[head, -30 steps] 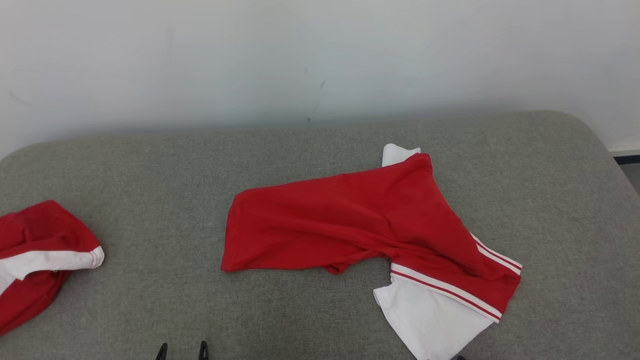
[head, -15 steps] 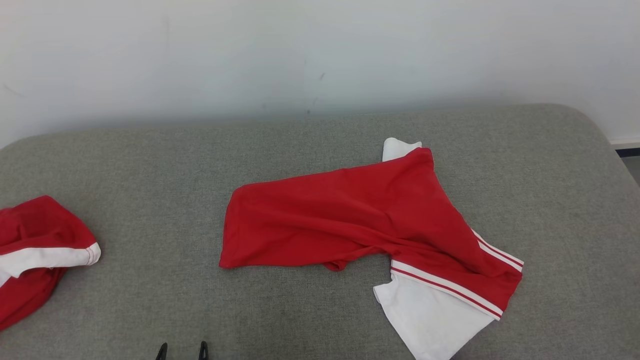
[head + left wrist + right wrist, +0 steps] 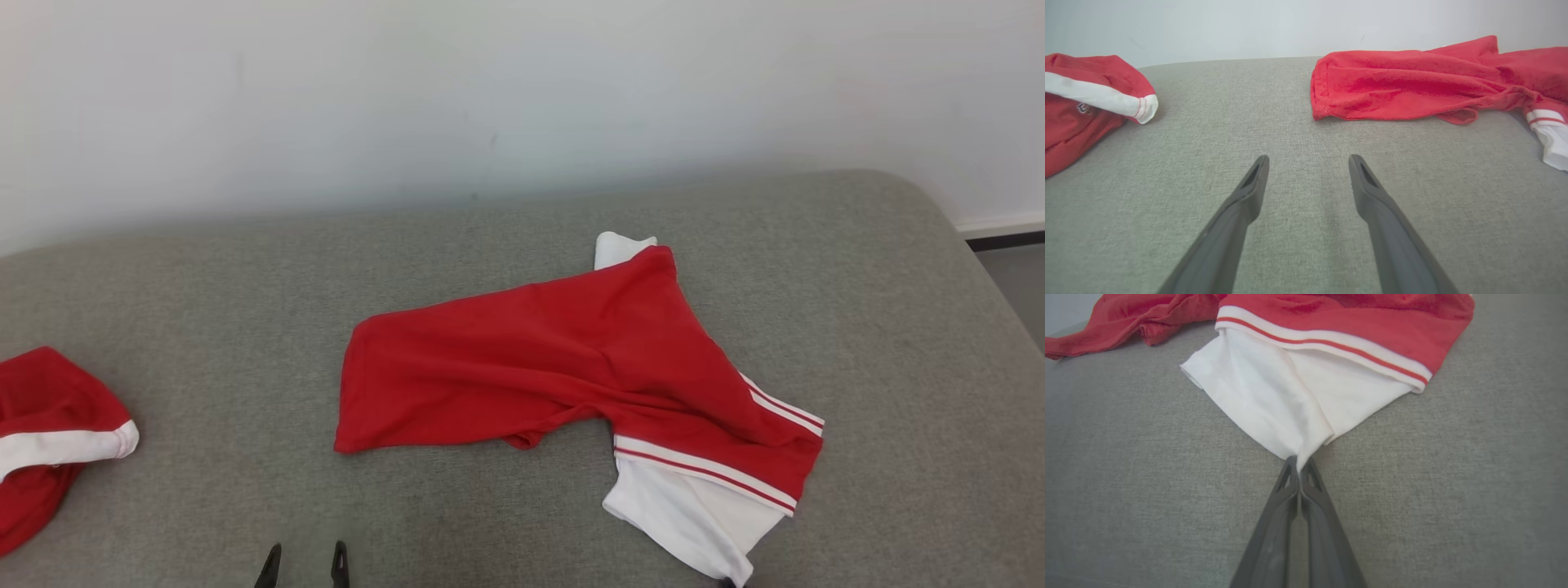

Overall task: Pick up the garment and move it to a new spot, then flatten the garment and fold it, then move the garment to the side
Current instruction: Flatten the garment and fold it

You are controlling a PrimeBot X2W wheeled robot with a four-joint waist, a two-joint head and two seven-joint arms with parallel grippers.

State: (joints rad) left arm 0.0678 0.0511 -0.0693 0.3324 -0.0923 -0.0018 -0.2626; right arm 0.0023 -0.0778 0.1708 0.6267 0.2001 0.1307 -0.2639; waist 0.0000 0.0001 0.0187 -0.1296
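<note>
The garment [image 3: 555,359] is red with white striped trim and a white panel, and it lies crumpled across the middle of the grey padded surface [image 3: 204,327]. In the right wrist view my right gripper [image 3: 1299,463] is shut on the near corner of the garment's white panel [image 3: 1290,396], and the cloth bunches into its tips. My left gripper [image 3: 304,559] is open at the front edge, to the left of the garment and apart from it. Nothing lies between its fingers [image 3: 1253,183], and the garment's red hem [image 3: 1404,81] lies ahead to its right.
A second red and white garment [image 3: 49,433] lies bunched at the surface's left edge, also seen in the left wrist view [image 3: 1086,102]. A white wall [image 3: 522,98] stands behind. The surface rounds off at the right, with floor [image 3: 1016,278] beyond.
My right gripper has gone from open to shut on the white corner, which is now drawn into a narrower bunch. The head view has shifted a little. The left gripper stays open.
</note>
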